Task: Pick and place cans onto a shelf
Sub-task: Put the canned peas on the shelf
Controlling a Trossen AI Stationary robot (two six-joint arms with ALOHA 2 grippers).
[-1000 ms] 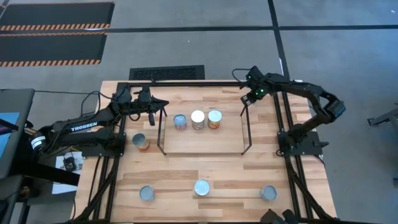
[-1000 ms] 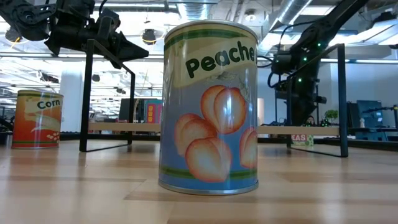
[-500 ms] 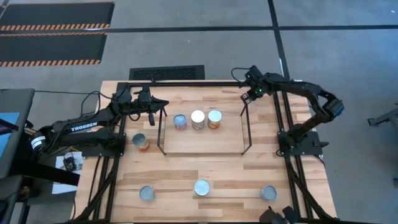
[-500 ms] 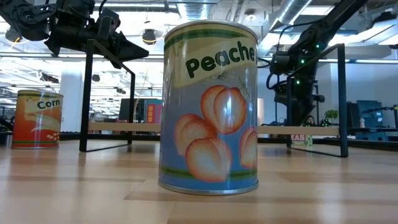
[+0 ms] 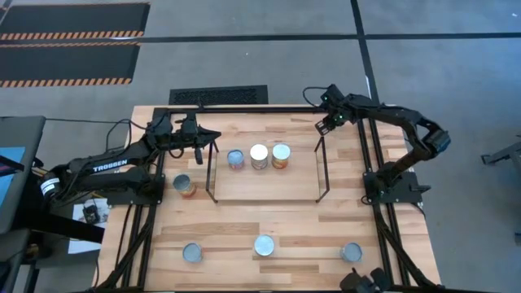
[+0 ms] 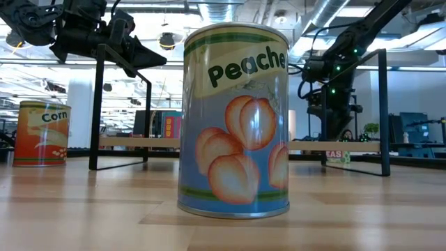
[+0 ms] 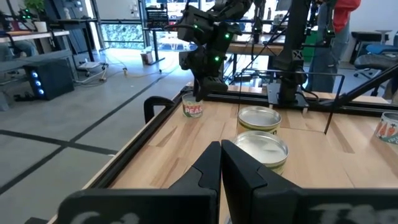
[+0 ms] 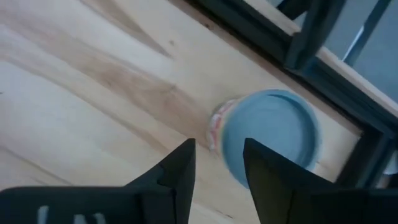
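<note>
The shelf (image 5: 264,185) stands mid-table with three cans on it: a blue-topped can (image 5: 236,159), a white-topped can (image 5: 259,156) and an orange-sided can (image 5: 281,155). My left gripper (image 5: 208,138) is shut and empty, level at the shelf's left end, its fingers (image 7: 221,163) pointing along the row of cans. My right gripper (image 5: 325,122) is open, pointing down above a blue-topped can (image 8: 268,140) near the table's far right edge. This can also shows in the left wrist view (image 7: 193,107). The gripper's fingers (image 8: 180,163) stand above the can without touching it.
A corn can (image 5: 185,185) stands on the table left of the shelf. Three more cans stand along the near edge: a left can (image 5: 193,253), a middle peach can (image 5: 264,245) and a right can (image 5: 351,252). The shelf's black wire uprights (image 5: 319,163) stand beside my right gripper.
My right gripper has shifted a little toward the table's far edge, staying open above the far-right can. My left gripper and the cans have kept still.
</note>
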